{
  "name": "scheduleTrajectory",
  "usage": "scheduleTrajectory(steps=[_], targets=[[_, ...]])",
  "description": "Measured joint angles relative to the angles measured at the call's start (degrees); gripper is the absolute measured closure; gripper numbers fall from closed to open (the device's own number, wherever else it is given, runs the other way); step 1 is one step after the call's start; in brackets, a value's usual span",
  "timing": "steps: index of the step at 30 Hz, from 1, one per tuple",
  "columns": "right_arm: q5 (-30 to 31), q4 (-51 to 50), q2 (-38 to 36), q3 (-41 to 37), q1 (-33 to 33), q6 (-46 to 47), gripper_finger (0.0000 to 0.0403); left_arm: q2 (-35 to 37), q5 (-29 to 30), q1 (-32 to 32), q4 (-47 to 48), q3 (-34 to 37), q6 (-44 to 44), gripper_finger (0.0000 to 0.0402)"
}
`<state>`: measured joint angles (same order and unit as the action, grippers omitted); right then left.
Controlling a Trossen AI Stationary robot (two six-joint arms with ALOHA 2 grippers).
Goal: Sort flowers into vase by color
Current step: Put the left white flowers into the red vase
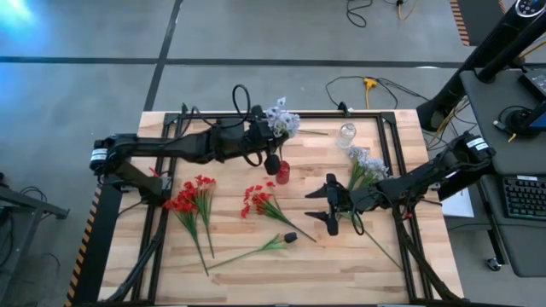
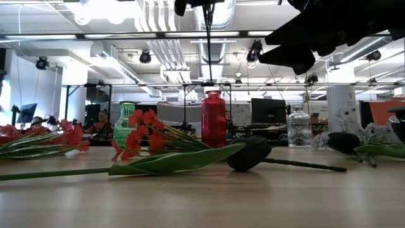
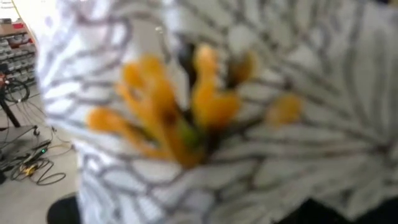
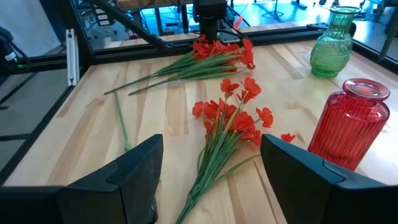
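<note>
Red vase (image 4: pixel 349 127), green glass vase (image 4: pixel 333 41), clear jar (image 1: pixel 346 134). Two red flower bunches (image 1: pixel 193 194) (image 1: pixel 256 199) with green stalks. Pale blue-white flowers (image 1: pixel 282 122), petals dark-veined, centre orange-yellow. Dark bud (image 2: pixel 249 152) with green leaf. Light wood table (image 1: pixel 256 273), black frame.

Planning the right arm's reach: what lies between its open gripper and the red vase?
In the right wrist view, only bare tabletop separates the open right gripper from the red vase; a red flower bunch lies straight ahead beside it.
</note>
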<state>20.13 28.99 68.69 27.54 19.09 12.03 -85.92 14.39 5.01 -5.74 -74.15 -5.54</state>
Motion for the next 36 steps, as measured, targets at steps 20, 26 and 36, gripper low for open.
scheduleTrajectory(steps=[20,26,36], targets=[[0.94,-0.44,0.0,-0.01,0.0,-0.66,0.0142,-0.52,-0.07,-0.01,-0.13,0.0,1.39,0.04],[0.93,-0.54,0.0,-0.01,0.0,-0.68,0.0142,-0.89,-0.04,-0.01,1.25,0.11,2.32,0.04],[0.93,-1.01,0.0,-0.01,0.0,-0.63,0.0142,-2.54,-0.02,-0.01,0.79,0.13,2.86,0.04]])
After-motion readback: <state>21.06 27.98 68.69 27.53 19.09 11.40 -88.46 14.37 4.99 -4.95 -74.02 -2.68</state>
